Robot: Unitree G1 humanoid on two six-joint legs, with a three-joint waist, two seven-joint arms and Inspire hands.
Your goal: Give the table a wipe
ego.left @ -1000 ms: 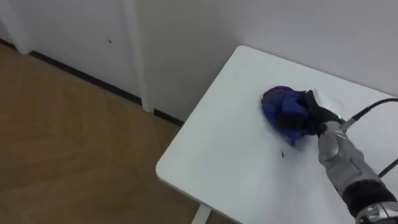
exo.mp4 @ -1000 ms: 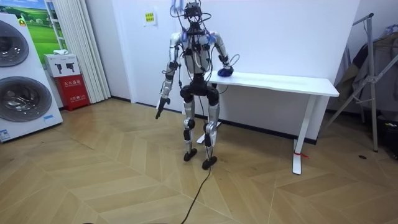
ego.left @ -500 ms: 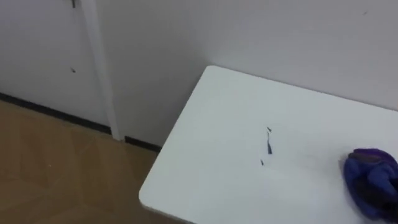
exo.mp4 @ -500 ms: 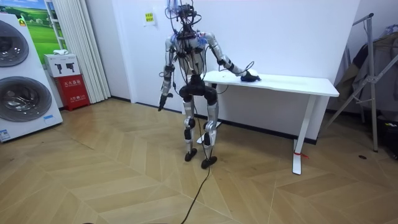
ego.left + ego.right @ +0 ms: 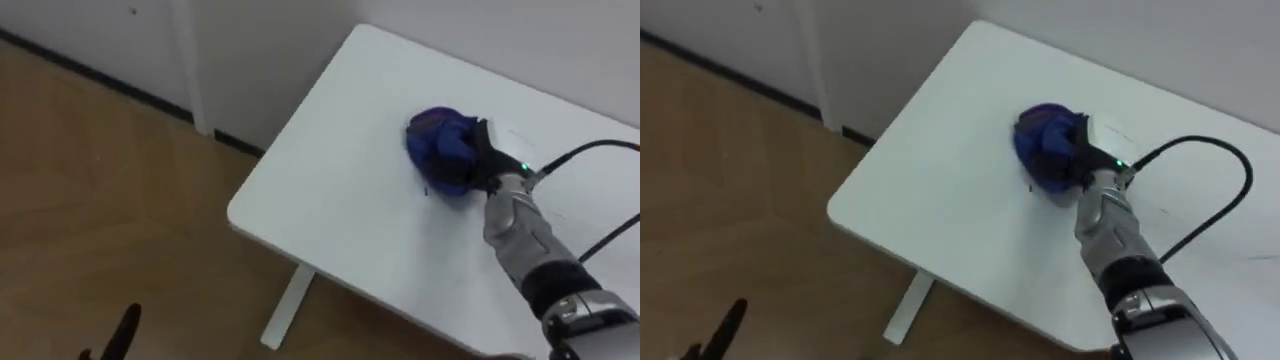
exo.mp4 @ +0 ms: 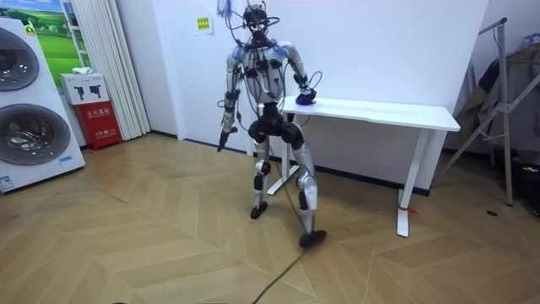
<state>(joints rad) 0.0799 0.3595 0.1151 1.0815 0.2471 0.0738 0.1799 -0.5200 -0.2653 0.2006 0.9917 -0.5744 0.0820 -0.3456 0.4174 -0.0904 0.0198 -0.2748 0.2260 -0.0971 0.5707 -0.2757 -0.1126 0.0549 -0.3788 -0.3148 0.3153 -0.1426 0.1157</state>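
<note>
Left eye view, nearest first?
- Left hand (image 5: 124, 331), low over the wood floor (image 5: 100, 200). Fingers straight, empty.
- And the right hand?
- Right hand (image 5: 488, 165) is out on the white table (image 5: 320, 200), fingers curled into the blue cloth (image 5: 438, 150). The cloth is bunched and lies on the tabletop near the table's left end. A pale wall (image 5: 560, 40) is behind.

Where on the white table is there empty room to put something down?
The table is bare from the blue cloth out to its near corner and front edge, and also at the far corner by the wall. It is crowded where the right hand holds the cloth, with its arm stretched over the table behind it.
</note>
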